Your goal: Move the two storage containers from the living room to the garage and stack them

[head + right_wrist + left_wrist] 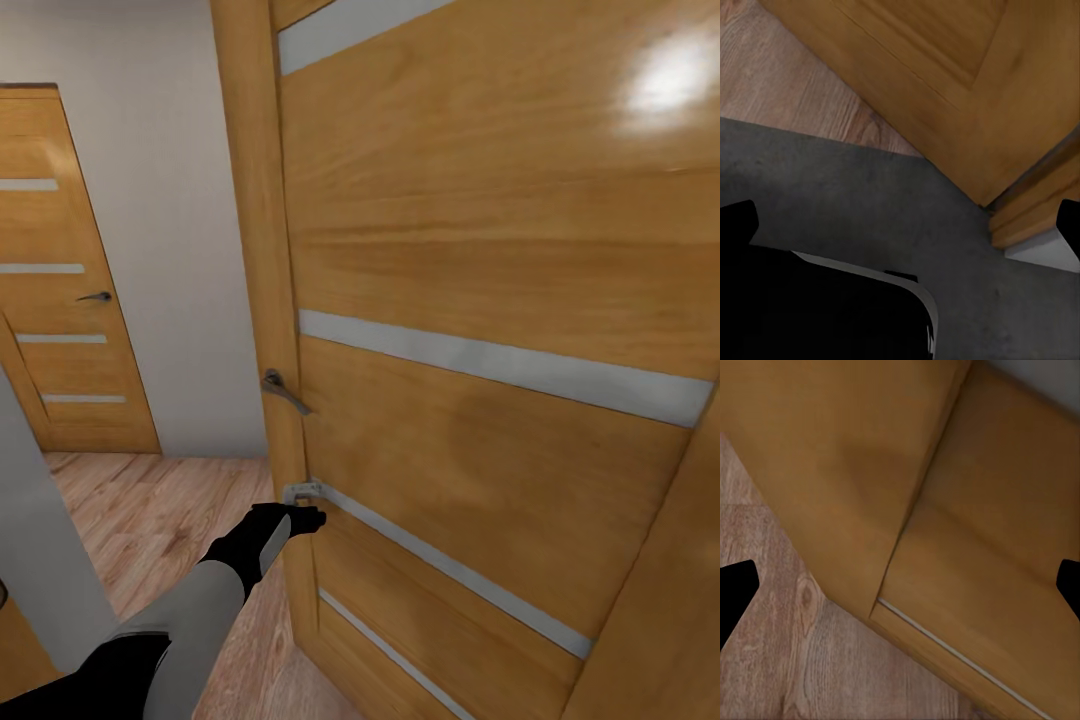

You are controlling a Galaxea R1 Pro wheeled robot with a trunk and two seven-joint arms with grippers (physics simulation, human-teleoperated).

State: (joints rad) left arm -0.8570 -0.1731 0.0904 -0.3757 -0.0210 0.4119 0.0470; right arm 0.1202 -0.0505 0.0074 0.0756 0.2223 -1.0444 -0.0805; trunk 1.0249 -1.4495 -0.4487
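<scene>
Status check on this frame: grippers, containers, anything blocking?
Left gripper open and empty, reaching at the edge of the big wooden door with grey stripes. Right gripper open, empty, over dark grey concrete floor. That door ahead, close.

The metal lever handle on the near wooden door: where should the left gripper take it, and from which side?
Grip the metal lever handle along its slim free bar, away from the pivot by the wooden door's edge. Probably come up from below: the left gripper sits underneath, jaws apart.
</scene>
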